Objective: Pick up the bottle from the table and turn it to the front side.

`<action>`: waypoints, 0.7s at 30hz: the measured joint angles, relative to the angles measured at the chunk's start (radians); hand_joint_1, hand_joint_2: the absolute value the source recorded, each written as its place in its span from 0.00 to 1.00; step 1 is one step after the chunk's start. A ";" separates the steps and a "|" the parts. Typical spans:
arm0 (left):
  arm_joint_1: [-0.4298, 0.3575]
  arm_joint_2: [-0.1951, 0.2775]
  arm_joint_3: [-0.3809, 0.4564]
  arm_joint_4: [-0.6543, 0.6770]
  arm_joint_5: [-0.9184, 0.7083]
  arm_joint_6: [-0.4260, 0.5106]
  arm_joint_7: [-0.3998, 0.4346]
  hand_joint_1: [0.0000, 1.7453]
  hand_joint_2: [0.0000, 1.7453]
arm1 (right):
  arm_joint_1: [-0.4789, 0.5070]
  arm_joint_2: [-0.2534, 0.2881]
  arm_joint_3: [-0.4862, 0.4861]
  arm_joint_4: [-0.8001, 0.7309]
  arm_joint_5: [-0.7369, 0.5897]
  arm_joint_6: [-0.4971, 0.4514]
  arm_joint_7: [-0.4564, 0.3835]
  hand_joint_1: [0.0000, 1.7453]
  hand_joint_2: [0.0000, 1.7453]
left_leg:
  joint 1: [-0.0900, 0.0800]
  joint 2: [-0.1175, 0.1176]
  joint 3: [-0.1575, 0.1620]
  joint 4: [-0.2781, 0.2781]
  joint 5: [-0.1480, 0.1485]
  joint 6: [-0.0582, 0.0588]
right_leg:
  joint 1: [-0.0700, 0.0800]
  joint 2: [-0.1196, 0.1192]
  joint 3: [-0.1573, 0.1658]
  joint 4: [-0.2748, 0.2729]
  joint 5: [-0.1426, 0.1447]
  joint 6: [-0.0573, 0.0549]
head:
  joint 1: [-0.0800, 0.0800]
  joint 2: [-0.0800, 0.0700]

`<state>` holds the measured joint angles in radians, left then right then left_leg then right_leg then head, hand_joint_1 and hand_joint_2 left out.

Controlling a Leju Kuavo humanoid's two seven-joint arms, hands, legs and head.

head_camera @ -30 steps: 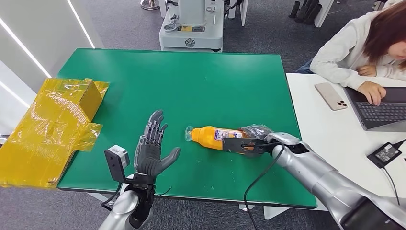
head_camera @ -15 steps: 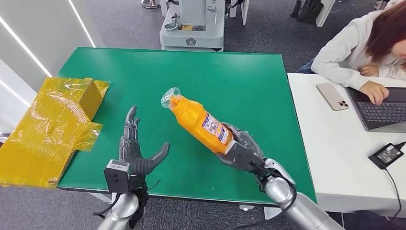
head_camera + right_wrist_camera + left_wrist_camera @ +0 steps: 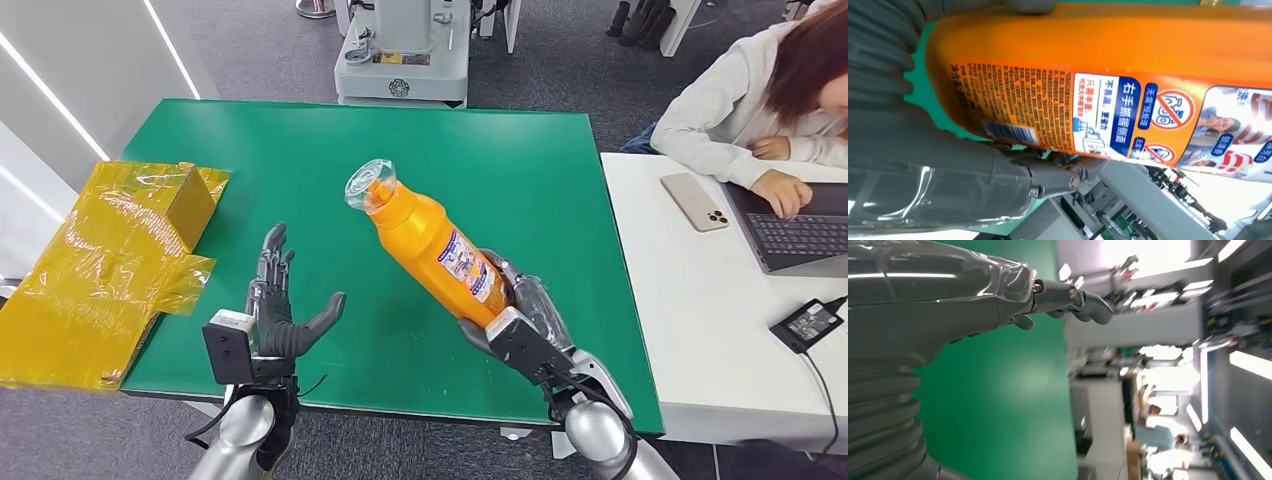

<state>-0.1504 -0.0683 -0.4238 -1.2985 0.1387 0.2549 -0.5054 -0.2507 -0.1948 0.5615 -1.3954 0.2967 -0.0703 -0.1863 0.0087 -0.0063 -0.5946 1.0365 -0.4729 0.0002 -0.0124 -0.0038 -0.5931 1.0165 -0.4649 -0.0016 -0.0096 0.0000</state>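
The right hand (image 3: 520,325) grips the orange bottle (image 3: 432,245) by its base and holds it above the green bench (image 3: 480,160), tilted, its cap end up and leaning toward the far left. The printed label with its barcode faces the wrist camera. The left hand (image 3: 282,305) hovers over the near edge of the bench, holding nothing, fingers spread and pointing up, thumb toward the bottle. A crumpled yellow box (image 3: 110,260) overhangs the bench's left side. On the white table (image 3: 690,300) to the right lie a phone (image 3: 691,200), a laptop (image 3: 795,228) and a charger (image 3: 805,320), with a person (image 3: 750,95) seated there.
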 joint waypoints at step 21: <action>-0.125 -0.089 -0.056 0.067 0.484 -0.527 0.264 0.00 1.00 | 0.038 0.130 -0.045 0.210 0.049 0.037 -0.056 1.00 1.00 | 0.000 0.002 -0.001 0.000 0.000 0.000 | 0.000 0.002 -0.001 0.000 0.000 0.000 | 0.000 0.000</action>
<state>-0.2755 -0.1575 -0.4802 -1.2315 0.6231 -0.2716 -0.2414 -0.2127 -0.0645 0.5167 -1.1852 0.3456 -0.0328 -0.2421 0.0083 -0.0046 -0.5953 1.0368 -0.4731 0.0003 -0.0126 -0.0018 -0.5941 1.0162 -0.4647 -0.0015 -0.0095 0.0000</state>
